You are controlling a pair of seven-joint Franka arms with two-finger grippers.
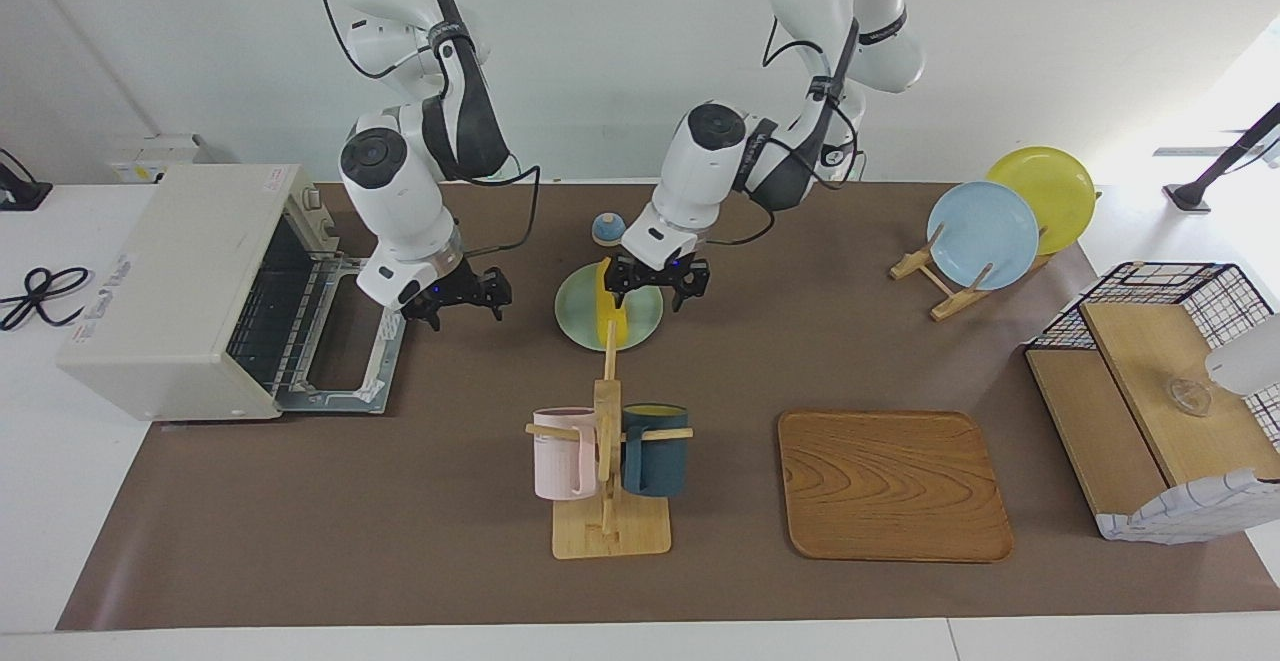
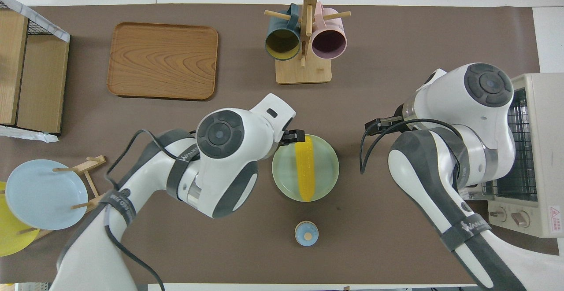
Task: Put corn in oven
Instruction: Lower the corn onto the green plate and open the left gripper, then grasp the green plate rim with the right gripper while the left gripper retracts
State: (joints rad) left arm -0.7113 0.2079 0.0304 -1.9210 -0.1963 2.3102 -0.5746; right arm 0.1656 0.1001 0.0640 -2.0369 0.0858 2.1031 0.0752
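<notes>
While the corn lies on the pale green plate mid-tabletop, no pincer grips it | left pincer: spread, over plate's edge beside corn | right pincer: spread, in front of oven, whose door is down

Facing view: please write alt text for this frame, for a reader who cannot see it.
A yellow corn lies on a pale green plate mid-table, with the open left gripper over the plate's edge beside it, holding nothing. The open right gripper hangs between the plate and the oven, whose door is folded down.
</notes>
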